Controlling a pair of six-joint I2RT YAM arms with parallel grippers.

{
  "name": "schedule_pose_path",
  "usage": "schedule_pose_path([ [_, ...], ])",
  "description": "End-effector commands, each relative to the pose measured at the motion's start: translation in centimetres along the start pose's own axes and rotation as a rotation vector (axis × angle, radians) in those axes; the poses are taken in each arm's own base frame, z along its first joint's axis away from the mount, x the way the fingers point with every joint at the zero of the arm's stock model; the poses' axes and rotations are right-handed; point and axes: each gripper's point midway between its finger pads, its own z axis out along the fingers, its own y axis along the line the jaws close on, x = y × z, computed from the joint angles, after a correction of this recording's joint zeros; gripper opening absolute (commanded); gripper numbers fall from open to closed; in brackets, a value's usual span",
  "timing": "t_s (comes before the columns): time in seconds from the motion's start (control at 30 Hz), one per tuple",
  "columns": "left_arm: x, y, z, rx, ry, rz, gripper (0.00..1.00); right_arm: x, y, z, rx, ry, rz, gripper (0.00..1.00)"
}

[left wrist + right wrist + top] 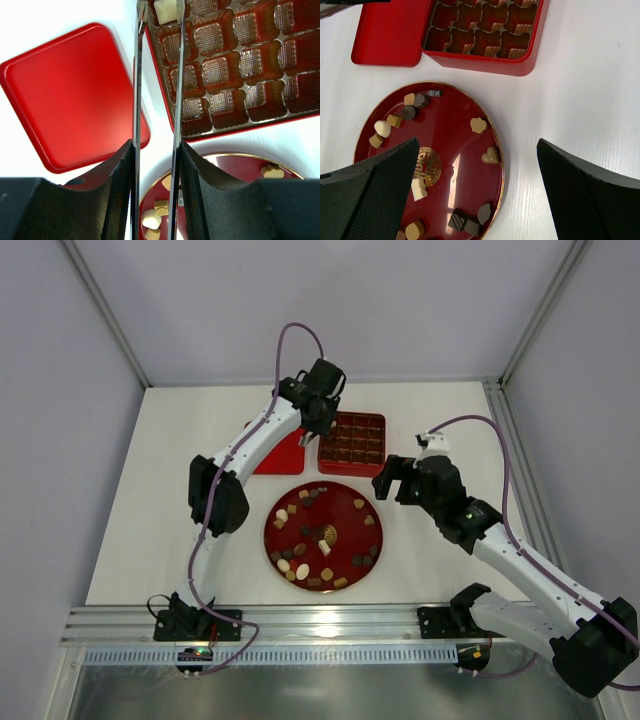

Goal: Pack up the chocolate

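Several chocolate pieces, dark, tan and cream [300, 570], lie scattered on the round red plate [345, 530]. The square red box [352, 469] with grid compartments stands just behind the plate. My left gripper [318, 430] hangs over the box's far-left corner. In the left wrist view its thin blades [158, 15] stand slightly apart around a white chocolate [166, 8], which sits in a corner compartment with a gap on its left side. My right gripper [477, 142] is wide open above the plate's right edge [501, 165], near a tan heart-shaped piece [491, 156], and holds nothing.
The box's flat red lid [280, 455] lies left of the box, with a narrow gap between them. A gold emblem [426, 166] marks the plate's centre. White walls and metal frame posts close in the table on three sides.
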Motion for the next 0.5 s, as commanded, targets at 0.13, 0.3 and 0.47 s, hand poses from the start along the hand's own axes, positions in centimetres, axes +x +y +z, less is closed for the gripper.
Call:
schedule_pose_path([
  [0.13,-2.5,0.3,-6.1,0.057,-0.108,-0.043,0.40,-1.1,0.1,-0.2,-0.002,-0.042,0.008,1.00],
  [0.3,-0.7,-0.6,-9.7,0.088,-0.101,-0.028,0.39,-1.3,0.0,-0.2,0.006,-0.045,-0.001,1.00],
  [0.47,2.1,-1.4,-12.8,0.100,-0.083,0.003,0.39,-1.5,-0.1,-0.4,0.010,-0.048,-0.003,1.00],
])
